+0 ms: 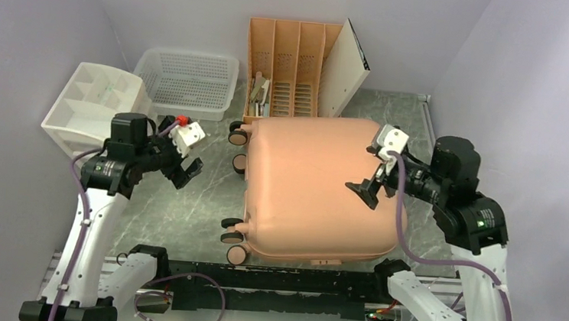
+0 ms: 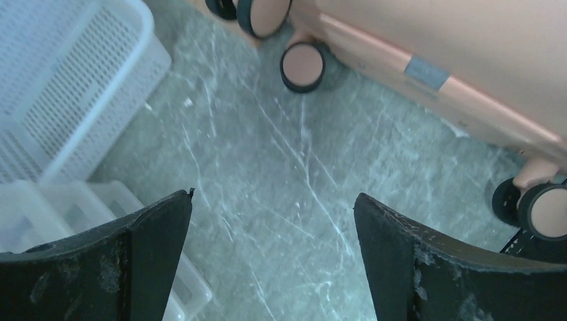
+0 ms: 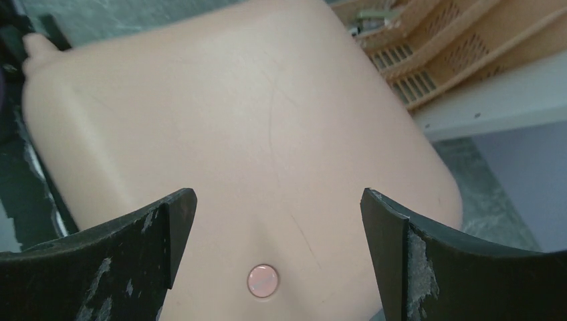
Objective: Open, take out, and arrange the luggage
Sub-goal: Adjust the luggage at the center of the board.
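Grey tabletop [image 1: 185,214]; luggage [image 1: 310,185] logo [image 3: 262,280], apparently, shows only at right wrist.

1. The luggage [image 1: 318,186] lies flat in the middle of the table [image 1: 177,213], its wheels [image 1: 236,136] to the left.
2. A slotted rack [image 1: 289,69] stands just behind it.
3. A basket [image 1: 188,80] sits left of the rack.
4. A divided bin [image 1: 94,103] sits left of the basket.

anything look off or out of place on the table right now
The one thing askew is the white panel, which leans tilted against the right side of the orange file rack rather than standing in a slot. The salmon-pink suitcase lies flat and closed. Nothing looks spilled or visibly damaged.
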You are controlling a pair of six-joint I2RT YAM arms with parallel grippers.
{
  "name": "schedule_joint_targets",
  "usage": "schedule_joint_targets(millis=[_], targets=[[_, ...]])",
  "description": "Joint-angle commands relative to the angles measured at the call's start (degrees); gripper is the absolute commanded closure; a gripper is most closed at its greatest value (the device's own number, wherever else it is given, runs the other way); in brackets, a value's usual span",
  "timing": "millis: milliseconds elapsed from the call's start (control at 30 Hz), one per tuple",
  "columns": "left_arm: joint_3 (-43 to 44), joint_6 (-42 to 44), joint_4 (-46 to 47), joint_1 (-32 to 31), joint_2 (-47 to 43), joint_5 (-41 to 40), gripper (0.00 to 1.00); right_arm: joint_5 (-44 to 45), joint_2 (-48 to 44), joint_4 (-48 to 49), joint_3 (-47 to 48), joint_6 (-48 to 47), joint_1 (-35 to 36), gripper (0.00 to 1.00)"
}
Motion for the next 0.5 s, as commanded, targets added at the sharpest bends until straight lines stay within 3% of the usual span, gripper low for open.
schedule_joint_targets(millis=[0, 100, 333, 467], targets=[[-3.7, 2.1, 4.9, -0.5, 0.2, -4.9, 0.04, 7.0, -1.6, 6.4, -5.4, -1.4, 0.2, 0.00], [-6.8, 1.8, 7.3, -3.1, 1.0, -8.3, 0.04, 10.3, -3.0, 8.7, -9.7, -1.0, 0.2, 0.00], [-13.9, -1.0, 14.3, -16.0, 2.8, -22.9, 0.04, 17.6, -4.8, 16.2, -18.9, 1.5, 0.1, 0.00], [-15.5, -1.8, 17.1, -19.1, 4.3, -23.3, 0.04, 20.8, -5.5, 19.8, -22.3, 2.9, 0.1, 0.00]])
